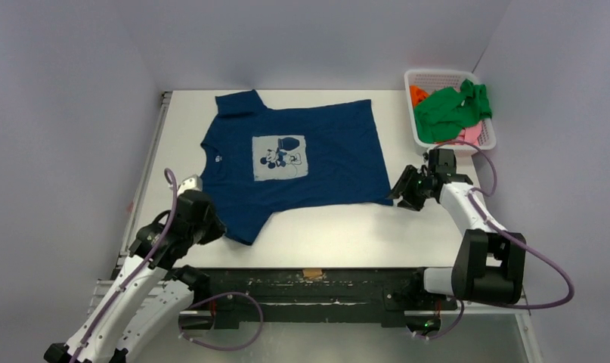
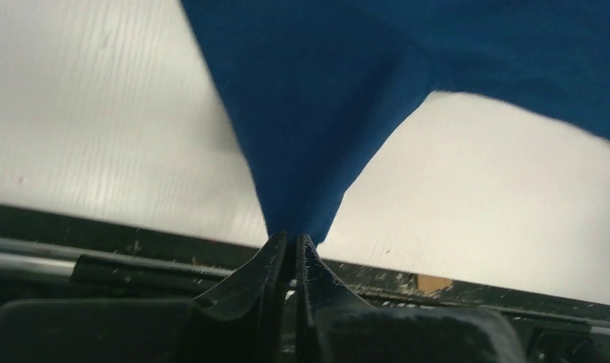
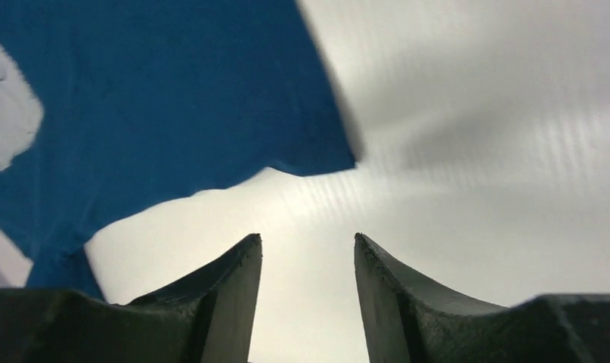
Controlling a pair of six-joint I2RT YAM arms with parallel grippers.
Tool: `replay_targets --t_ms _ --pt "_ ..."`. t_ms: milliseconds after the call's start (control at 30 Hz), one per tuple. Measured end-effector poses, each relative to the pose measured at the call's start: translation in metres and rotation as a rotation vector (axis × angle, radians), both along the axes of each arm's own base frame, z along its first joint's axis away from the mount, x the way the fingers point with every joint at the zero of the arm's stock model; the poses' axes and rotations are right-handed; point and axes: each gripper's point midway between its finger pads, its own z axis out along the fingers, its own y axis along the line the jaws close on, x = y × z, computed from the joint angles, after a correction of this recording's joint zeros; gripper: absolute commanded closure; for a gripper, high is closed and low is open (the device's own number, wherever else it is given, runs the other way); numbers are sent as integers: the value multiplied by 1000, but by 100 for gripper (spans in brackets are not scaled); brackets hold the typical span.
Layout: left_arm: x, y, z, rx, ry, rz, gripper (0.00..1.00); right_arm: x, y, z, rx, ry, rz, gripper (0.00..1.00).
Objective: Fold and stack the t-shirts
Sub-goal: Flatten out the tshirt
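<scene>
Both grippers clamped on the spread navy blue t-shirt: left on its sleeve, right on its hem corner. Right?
No. The right gripper is open, empty, short of the hem corner; the right wrist view shows it. The left gripper is shut on the sleeve of the navy blue t-shirt.

t-shirt (image 1: 332, 151) flat on table (image 1: 347, 234), basket (image 1: 436, 73) far right

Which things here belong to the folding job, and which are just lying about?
Job: navy t-shirt; green t-shirt; orange t-shirt; pink t-shirt; left gripper; right gripper.
Job too: white basket; table.
</scene>
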Motion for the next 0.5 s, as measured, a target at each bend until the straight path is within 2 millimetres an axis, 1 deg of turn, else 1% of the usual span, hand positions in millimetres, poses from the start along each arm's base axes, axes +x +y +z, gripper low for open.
replay_targets --t_ms 33,67,100,133,167,233,267,300,333,367,433,500 --pt "-9 3 -5 -1 39 20 72 -5 -7 -1 -37 19 -20 33" --pt "-20 7 -10 2 85 39 52 -9 -11 -1 -60 31 -37 19" --pt "-31 11 -15 7 133 60 26 -15 -18 1 -98 37 -54 9" --pt "-37 13 -18 10 162 64 14 -17 -21 4 -116 34 -71 6" --pt "-47 14 -20 11 203 71 9 -20 -24 10 -138 21 -77 4" --pt "-58 15 -17 5 245 69 1 -20 -28 24 -162 -19 -84 3" --pt "-61 15 -14 2 255 66 0 -18 -28 32 -176 -46 -82 3" --pt "-62 15 -9 2 254 65 0 -15 -26 42 -187 -83 -71 3" --pt "-62 16 -4 2 248 66 0 -13 -23 48 -195 -107 -58 3" --pt "-59 16 2 0 234 67 0 -11 -17 54 -207 -131 -36 3" --pt "-50 14 13 -3 188 57 0 -7 3 61 -209 -174 40 5" --pt "-36 9 18 -7 143 47 0 -7 30 61 -187 -195 138 7"
